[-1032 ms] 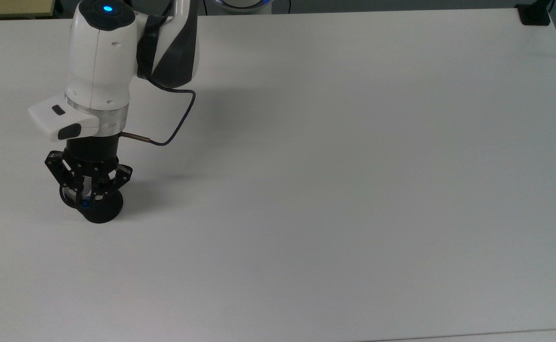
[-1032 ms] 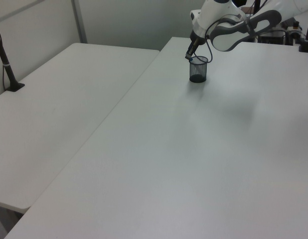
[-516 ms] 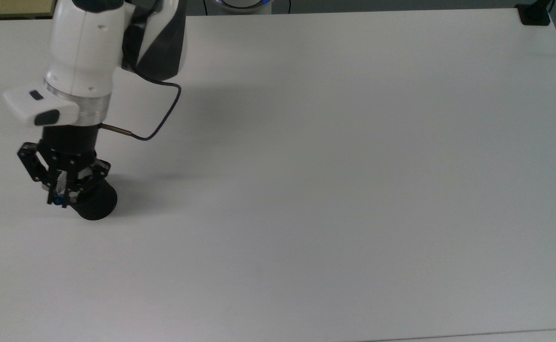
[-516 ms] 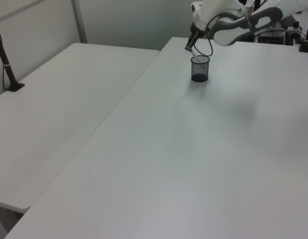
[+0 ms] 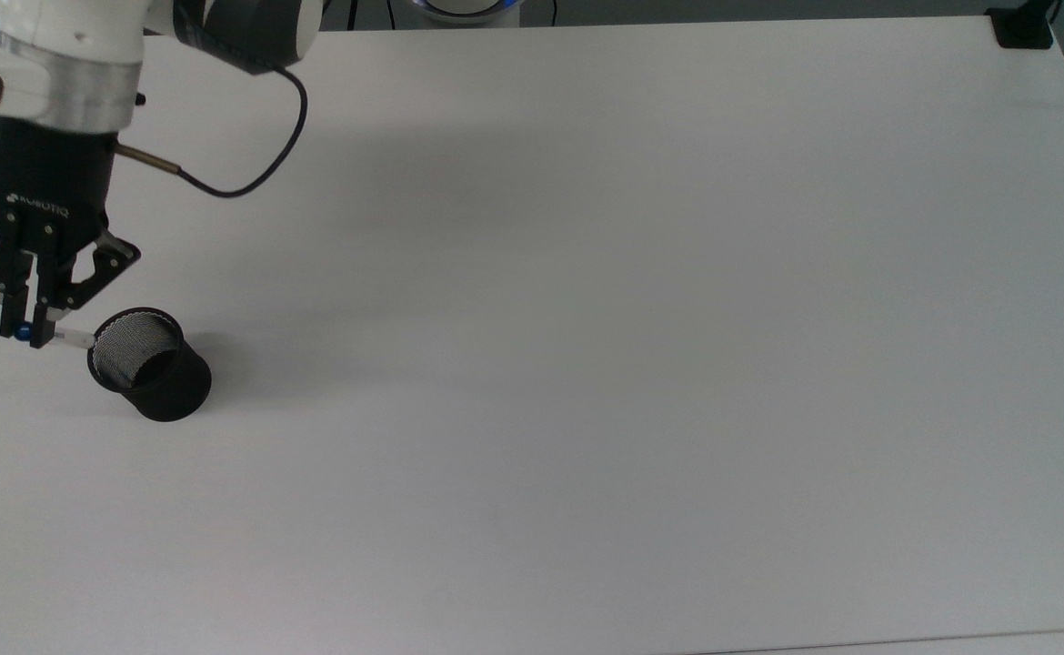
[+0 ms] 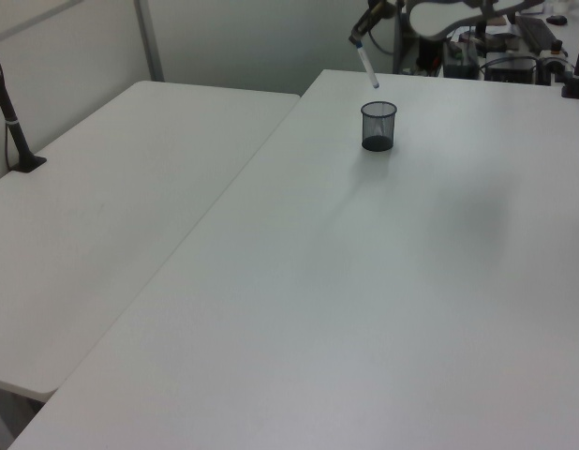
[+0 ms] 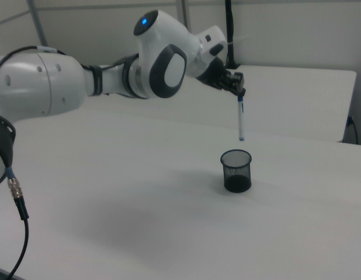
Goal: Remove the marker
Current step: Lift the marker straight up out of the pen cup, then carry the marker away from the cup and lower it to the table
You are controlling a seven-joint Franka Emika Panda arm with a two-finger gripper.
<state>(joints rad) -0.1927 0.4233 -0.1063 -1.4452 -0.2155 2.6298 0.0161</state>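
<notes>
The marker (image 7: 241, 121), a slim pen with a pale barrel and a blue cap end, hangs in the air with its blue end uppermost, pinched between the 2 closed fingers of the gripper (image 7: 239, 93). In the right view its lower tip sits clear above the rim of the black mesh cup (image 7: 236, 170), with open space between tip and rim, so the marker is fully out of the cup. The left view shows the same: the marker (image 6: 367, 65) slants down from the gripper (image 6: 360, 36) and ends above the cup (image 6: 378, 125) without touching it. In the top view the marker (image 5: 66, 337) shows just at the top view's left of the cup's rim (image 5: 136, 352), held by the gripper (image 5: 26, 325). The cup stands upright on the white worktop (image 5: 641, 364) and looks empty. By this evidence the lifting-out is done. What seems left is to carry the marker away from the cup and perhaps set it down on the worktop.
</notes>
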